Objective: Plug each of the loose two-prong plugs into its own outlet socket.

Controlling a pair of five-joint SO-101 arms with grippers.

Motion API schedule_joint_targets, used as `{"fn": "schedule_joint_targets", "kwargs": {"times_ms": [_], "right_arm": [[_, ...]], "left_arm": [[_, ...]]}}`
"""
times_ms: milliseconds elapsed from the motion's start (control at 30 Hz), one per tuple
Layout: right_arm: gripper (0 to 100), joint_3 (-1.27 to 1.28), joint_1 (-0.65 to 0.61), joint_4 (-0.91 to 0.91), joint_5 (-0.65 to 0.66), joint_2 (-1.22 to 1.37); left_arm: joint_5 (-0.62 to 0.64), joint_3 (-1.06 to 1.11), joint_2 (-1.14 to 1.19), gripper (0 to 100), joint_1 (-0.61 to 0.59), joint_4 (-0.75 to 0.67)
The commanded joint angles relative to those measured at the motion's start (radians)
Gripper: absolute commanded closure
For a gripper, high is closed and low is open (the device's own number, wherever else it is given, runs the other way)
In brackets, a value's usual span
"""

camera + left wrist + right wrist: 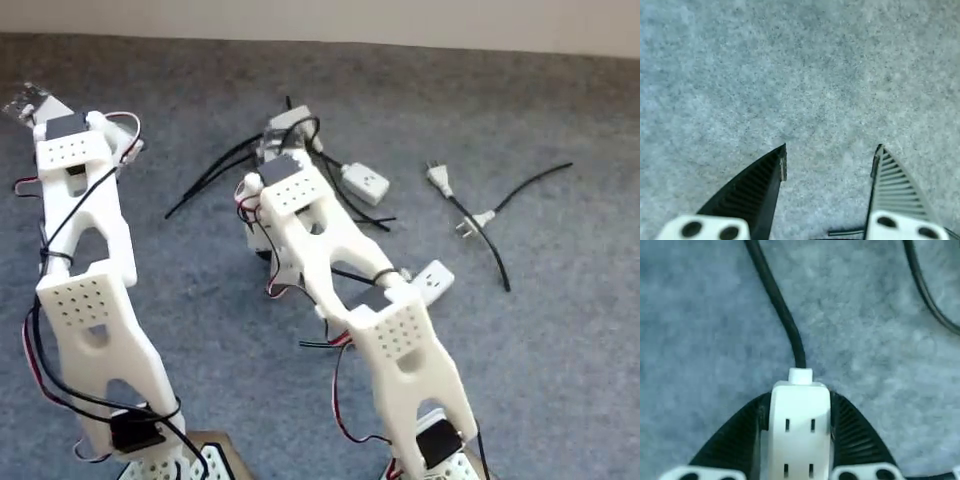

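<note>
My right gripper (800, 402) is shut on a white outlet socket (800, 430); both fingers press its sides, and its black cord (782, 310) runs away over the carpet. In the high view this socket (288, 122) lies at the tip of the middle arm. Two more white sockets (365, 182) (433, 281) lie to that arm's right. Two loose two-prong plugs (438, 178) (468, 226) on black cords rest further right. My left gripper (830, 155) hangs open over bare grey carpet at the far left, with nothing between its fingers.
Black cords (215, 175) sprawl over the carpet between the two arms and around the held socket. A pale wall edge (400, 25) runs along the back. Open carpet (560, 340) lies at the front right.
</note>
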Motion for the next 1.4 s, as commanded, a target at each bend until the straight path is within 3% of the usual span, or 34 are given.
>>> {"fn": "schedule_joint_targets", "kwargs": {"times_ms": [0,100,200,367,533,733,1100,1233,1367], "right_arm": [[95.0,-0.119,-0.002,-0.070,-0.212,0.054],[93.6,-0.173,-0.002,-0.104,-0.384,0.156],[86.0,-0.246,-0.007,-0.081,-0.509,0.231],[78.2,-0.447,-0.002,0.050,-0.502,0.260],[78.2,-0.731,-0.002,0.202,-0.287,0.259],[78.2,-1.096,0.044,0.297,0.124,0.240],[78.2,-0.713,0.229,0.298,0.588,-0.108],[78.2,-0.387,0.271,0.298,0.740,-0.320],[78.2,0.050,0.274,0.297,0.974,-0.513]], "left_arm": [[0.006,-0.005,-0.022,72,-0.001,-0.011],[0.008,-0.005,-0.022,72,0.001,-0.012],[0.008,-0.005,-0.022,72,0.001,-0.017],[0.005,-0.004,-0.022,72,0.021,-0.031],[0.003,-0.004,-0.022,72,0.028,-0.031],[0.003,-0.004,-0.022,72,0.027,-0.031],[0.003,-0.010,0.007,72,0.031,-0.031],[0.003,-0.010,0.007,72,0.031,-0.031],[0.003,-0.010,0.007,72,0.033,-0.031]]}}
